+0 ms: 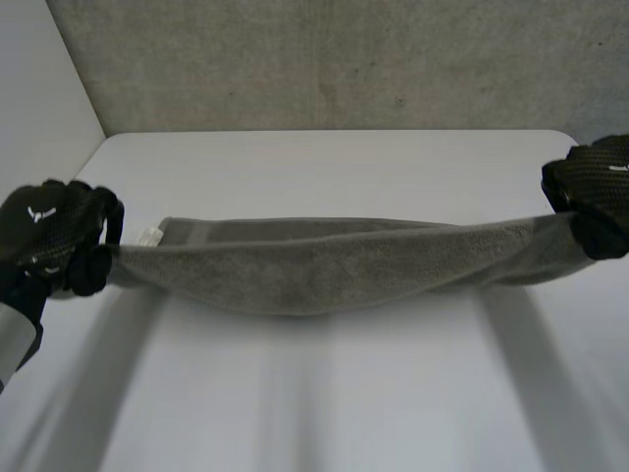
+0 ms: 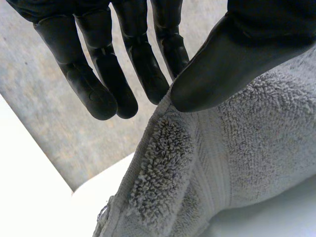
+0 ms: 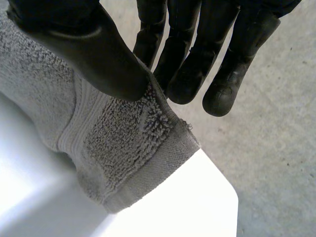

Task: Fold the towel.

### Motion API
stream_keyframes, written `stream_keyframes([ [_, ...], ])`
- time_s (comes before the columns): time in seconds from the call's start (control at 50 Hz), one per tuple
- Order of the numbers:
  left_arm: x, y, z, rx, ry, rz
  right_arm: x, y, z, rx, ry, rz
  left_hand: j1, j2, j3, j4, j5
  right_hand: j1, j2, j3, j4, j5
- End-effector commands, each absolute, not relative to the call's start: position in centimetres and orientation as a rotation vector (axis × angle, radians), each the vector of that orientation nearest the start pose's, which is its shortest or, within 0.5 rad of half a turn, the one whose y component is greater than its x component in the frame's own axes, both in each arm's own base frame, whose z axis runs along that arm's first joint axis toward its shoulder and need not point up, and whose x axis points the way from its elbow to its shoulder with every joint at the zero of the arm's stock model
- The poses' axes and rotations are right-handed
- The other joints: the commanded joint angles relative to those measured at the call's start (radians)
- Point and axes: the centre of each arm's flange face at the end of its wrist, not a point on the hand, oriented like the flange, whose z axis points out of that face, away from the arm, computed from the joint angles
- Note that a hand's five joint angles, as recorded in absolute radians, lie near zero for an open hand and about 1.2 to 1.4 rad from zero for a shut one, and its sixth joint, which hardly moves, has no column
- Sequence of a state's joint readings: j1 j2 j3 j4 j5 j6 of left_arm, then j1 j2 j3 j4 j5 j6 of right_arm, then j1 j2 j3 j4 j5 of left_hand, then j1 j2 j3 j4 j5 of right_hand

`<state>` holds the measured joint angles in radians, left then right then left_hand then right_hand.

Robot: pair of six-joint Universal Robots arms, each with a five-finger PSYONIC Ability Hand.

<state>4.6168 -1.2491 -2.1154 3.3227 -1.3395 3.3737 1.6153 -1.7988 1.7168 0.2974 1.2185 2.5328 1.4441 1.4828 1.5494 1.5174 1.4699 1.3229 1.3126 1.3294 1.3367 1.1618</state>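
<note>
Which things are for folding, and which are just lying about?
For the job: towel, left hand, right hand; each hand pinches one end of the towel.
Just there: white table, grey wall behind it.

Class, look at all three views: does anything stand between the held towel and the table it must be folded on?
Nothing visible does. The left hand and right hand each pinch one end of the towel, stretched over the bare white table.
</note>
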Motion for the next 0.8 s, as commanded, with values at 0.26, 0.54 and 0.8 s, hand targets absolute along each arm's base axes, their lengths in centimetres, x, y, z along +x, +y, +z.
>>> stream_keyframes([
  [0.26, -17.4, -24.4, 21.4, 0.777, 2.256, -2.171, 16.3, -25.7, 26.5, -1.181, 2.208, -1.838, -0.048, -0.087, -0.153, -0.121, -0.248, 0.073, 0.084, 0.067, 0.06, 0.06],
  [0.54, -21.1, -33.3, 16.9, 0.848, 2.314, -2.13, 20.9, -34.1, 20.3, -1.251, 2.258, -1.736, -0.048, -0.087, -0.153, -0.121, -0.248, 0.073, 0.084, 0.067, 0.06, 0.06],
  [0.8, -24.0, -39.3, 13.4, 0.813, 2.247, -2.156, 22.9, -40.5, 17.4, -1.145, 2.22, -1.955, -0.048, -0.087, -0.153, -0.121, -0.248, 0.073, 0.084, 0.067, 0.06, 0.06],
])
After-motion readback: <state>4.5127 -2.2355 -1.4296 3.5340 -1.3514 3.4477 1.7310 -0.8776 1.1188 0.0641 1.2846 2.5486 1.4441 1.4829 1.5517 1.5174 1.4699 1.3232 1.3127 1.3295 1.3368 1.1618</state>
